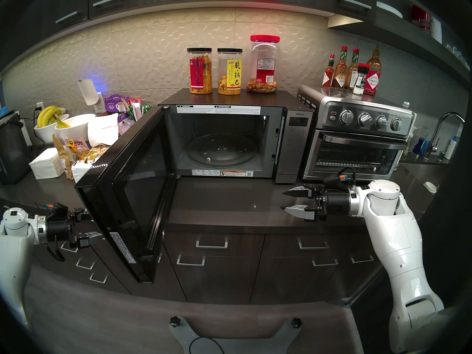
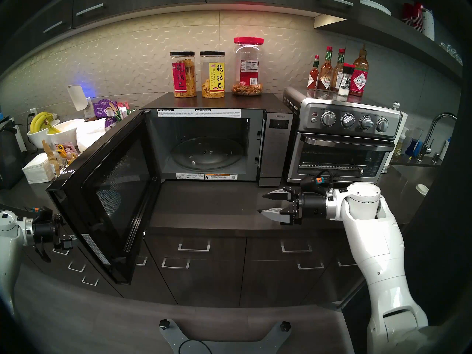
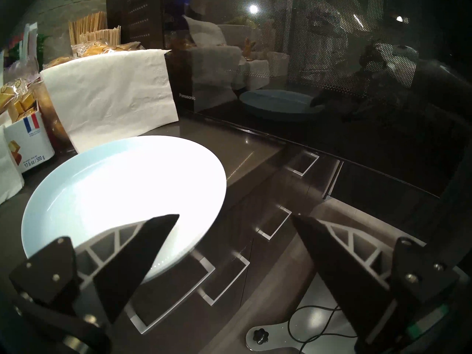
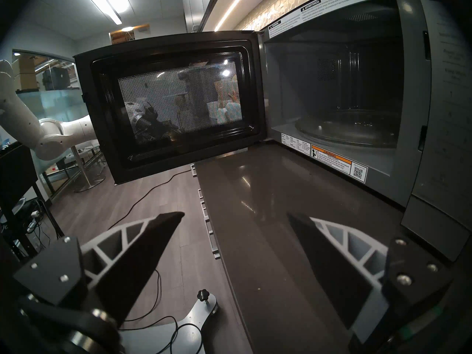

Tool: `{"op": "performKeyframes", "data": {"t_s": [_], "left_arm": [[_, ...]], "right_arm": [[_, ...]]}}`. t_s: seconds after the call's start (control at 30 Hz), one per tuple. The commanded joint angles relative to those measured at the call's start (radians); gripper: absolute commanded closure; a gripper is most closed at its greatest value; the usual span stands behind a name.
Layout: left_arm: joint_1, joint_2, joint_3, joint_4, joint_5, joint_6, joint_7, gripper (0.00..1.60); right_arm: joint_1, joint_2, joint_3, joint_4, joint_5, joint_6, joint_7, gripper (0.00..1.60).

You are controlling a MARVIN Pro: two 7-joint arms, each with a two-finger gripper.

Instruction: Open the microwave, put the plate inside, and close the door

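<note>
A kitchen counter (image 1: 219,205) of smooth dark grey-brown stone, seen from the robot's head. At the centre stands the microwave (image 1: 293,141), a boxy black oven with a narrow brushed-silver control strip. Its door (image 1: 132,192), glossy black glass with a fine dotted mesh window, is swung wide open toward nine o'clock. Inside, the grey cavity holds only a round clear glass turntable (image 1: 221,150). White stickers on the cavity's frame read "WARNING" and "ADVERTENCIA".

On the microwave's top stand three clear plastic jars (image 1: 229,71) of snacks, two black-lidded with Chinese writing, one red-lidded. At three o'clock sits a steel toaster oven (image 1: 357,146) with four round knobs; bottles labelled "TABASCO" (image 1: 371,72) stand on it.

The plate (image 3: 122,200) shows only in the left wrist view: round, shallow, smooth pale blue-white, lying flat on the counter at the outer face of the open door, its edge jutting past the counter's front edge. "Panasonic" is printed on the door's glass there. At eleven o'clock of the plate a nearly smooth white paper napkin (image 3: 109,95) stands against the food bags.

The left gripper (image 3: 235,218) hovers just at the plate's near rim, jaws spread wide, holding nothing. The right gripper (image 1: 287,200) hangs over the counter at four o'clock of the microwave, jaws also wide and empty.
</note>
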Motion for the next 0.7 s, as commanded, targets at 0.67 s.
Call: {"op": "performKeyframes", "data": {"t_s": [0.67], "left_arm": [[-0.047,0.011,0.026,0.014,0.003,0.004,-0.008,0.00]], "right_arm": [[0.016,-0.004,0.009,-0.009,-0.002,0.004,0.006,0.00]]}}
